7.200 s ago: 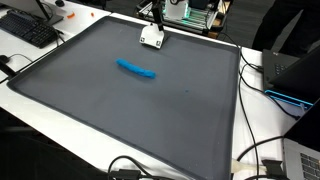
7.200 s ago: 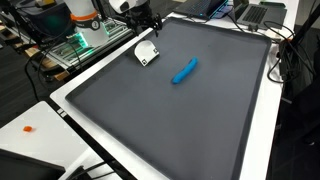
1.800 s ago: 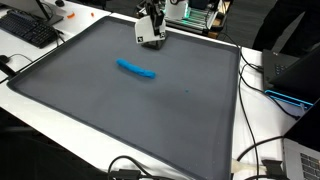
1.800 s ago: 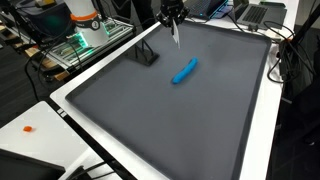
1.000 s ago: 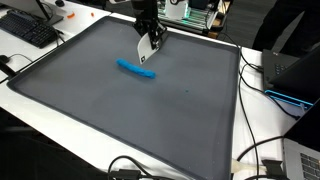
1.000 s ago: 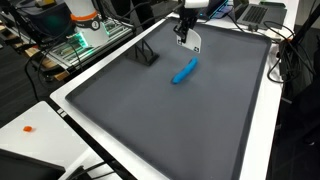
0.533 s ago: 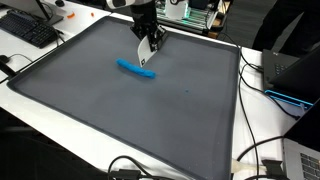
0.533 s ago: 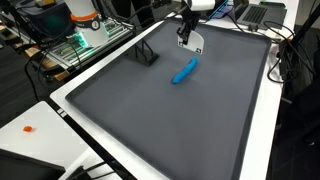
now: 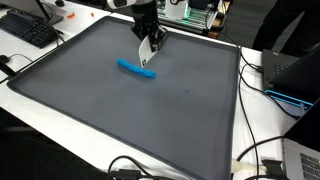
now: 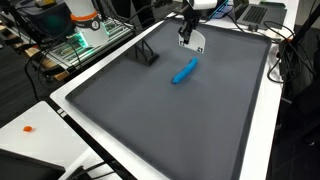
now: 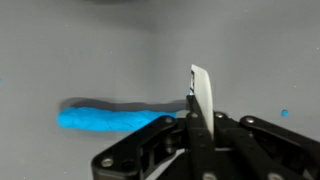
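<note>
White card (image 9: 148, 50) now beside blue strip (image 9: 136, 69), fingers (image 11: 180, 128) clamped

place: lab | evidence: keyboard (image 9: 28, 30), laptop (image 10: 258, 12), loose cables (image 9: 252, 150), open electronics rack (image 10: 85, 40)

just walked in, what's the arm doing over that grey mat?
The arm's gripper is shut on a thin white flat piece, held on edge. It hangs over the grey mat, right by one end of a blue elongated object lying flat there. In both exterior views the white piece looks raised; it hangs clear of the blue object, not touching it. A black stand and a tiny blue bit are also on the mat.
</note>
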Robot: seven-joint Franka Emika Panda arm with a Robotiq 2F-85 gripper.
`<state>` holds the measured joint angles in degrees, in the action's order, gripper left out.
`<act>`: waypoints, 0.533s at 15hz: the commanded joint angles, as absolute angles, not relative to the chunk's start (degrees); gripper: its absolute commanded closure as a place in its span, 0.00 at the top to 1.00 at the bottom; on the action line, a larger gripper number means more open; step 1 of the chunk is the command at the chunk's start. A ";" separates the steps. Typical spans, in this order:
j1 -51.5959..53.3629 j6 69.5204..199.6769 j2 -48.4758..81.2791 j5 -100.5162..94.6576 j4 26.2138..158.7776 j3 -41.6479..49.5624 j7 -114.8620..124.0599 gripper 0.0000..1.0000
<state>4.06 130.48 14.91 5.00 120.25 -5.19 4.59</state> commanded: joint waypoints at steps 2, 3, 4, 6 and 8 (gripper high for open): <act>5.58 129.81 17.76 1.74 117.29 -5.16 1.76 0.01; 5.87 129.76 18.26 0.95 116.74 -5.13 1.44 0.01; 6.17 129.81 18.84 0.00 116.23 -5.09 1.09 0.01; 6.62 129.99 19.84 -1.53 115.30 -5.05 0.33 0.01; 6.87 129.94 20.85 -2.63 114.42 -5.09 -0.59 0.01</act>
